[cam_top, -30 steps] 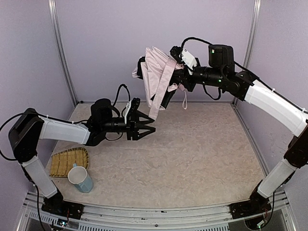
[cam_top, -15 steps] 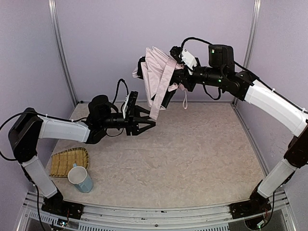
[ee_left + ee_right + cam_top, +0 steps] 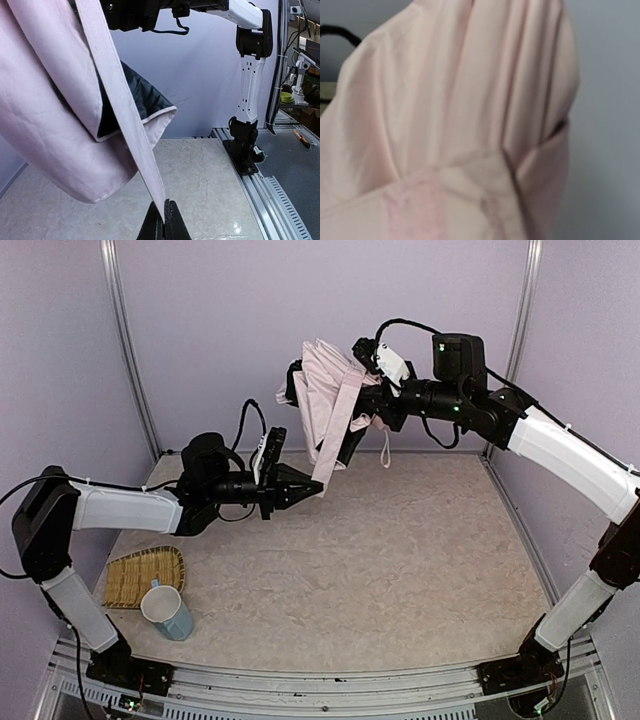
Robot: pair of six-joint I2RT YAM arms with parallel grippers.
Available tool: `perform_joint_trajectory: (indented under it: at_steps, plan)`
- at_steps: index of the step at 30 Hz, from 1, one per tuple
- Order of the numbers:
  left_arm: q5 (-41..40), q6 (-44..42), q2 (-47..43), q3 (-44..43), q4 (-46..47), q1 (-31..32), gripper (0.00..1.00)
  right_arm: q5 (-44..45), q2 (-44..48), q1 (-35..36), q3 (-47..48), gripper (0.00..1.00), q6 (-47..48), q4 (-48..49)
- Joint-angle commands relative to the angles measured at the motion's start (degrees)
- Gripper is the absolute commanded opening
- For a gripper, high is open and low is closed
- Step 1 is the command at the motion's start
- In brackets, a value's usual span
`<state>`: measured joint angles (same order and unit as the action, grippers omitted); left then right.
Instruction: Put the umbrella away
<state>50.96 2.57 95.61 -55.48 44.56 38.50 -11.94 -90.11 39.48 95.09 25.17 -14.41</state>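
Top cam: umbrella (image 3: pixel 325 400) aloft at 12 o'clock, R gripper (image 3: pixel 372 405) clamped on it from 3 o'clock. L gripper (image 3: pixel 305 488) pinches strap (image 3: pixel 335 430) tip. L wrist: fingers (image 3: pixel 172 225) together, strap between. R wrist: pink fabric fills frame.

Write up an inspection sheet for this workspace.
Surface: pale marbled tabletop, no spills seen.
Job's things: umbrella held in the air, pink fabric loose, strap hanging down.
Clutter: woven tray and blue cup at near left.
End effectors: left end effector shut on the strap's tip; right end effector gripping the umbrella, mostly hidden by fabric.
Cables: black cables looping above both wrists.
Surroundings: lilac walls, metal frame posts.
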Motion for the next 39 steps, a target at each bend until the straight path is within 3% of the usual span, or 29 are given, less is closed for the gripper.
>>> perform_joint_trajectory:
  at_steps: [1, 6, 9, 14, 21, 26, 31, 39]
  plan:
    - [0.9, -5.78, -4.32, 2.36, -6.52, -1.75, 0.0, -0.68, 2.56, -2.23, 2.86, 0.0, -1.99, 1.82]
    - [2.32, -8.41, -8.74, 4.32, -7.69, -3.34, 0.0, -1.69, 2.22, -5.72, 4.16, 0.0, -1.71, -3.48]
    - [2.69, -12.17, -7.92, 4.48, -12.05, -4.69, 0.0, -6.76, 2.87, -6.83, 5.63, 0.0, -2.6, -5.63]
    - [0.58, -13.22, -0.17, -0.86, -13.18, -8.14, 0.0, -34.49, 3.23, -6.84, 11.24, 0.0, 1.38, -15.1]
    - [0.59, -19.05, 9.65, -14.03, -16.45, -8.05, 0.0, -49.5, 3.89, -3.67, 10.52, 0.0, 1.1, -21.93]
    - [3.71, -22.8, 14.39, -21.51, -15.62, -8.95, 0.0, -48.39, 4.69, 5.11, 3.31, 0.0, 2.72, -23.93]
    - [7.83, -25.03, 16.18, -26.25, -13.76, -10.69, 0.0, -39.75, 1.27, 12.46, -3.33, 0.0, 1.27, -31.85]
    - [8.0, -33.8, 13.1, -27.3, -19.02, -9.91, 0.0, -19.76, -5.0, 15.42, -31.78, 0.0, -7.52, -16.58]
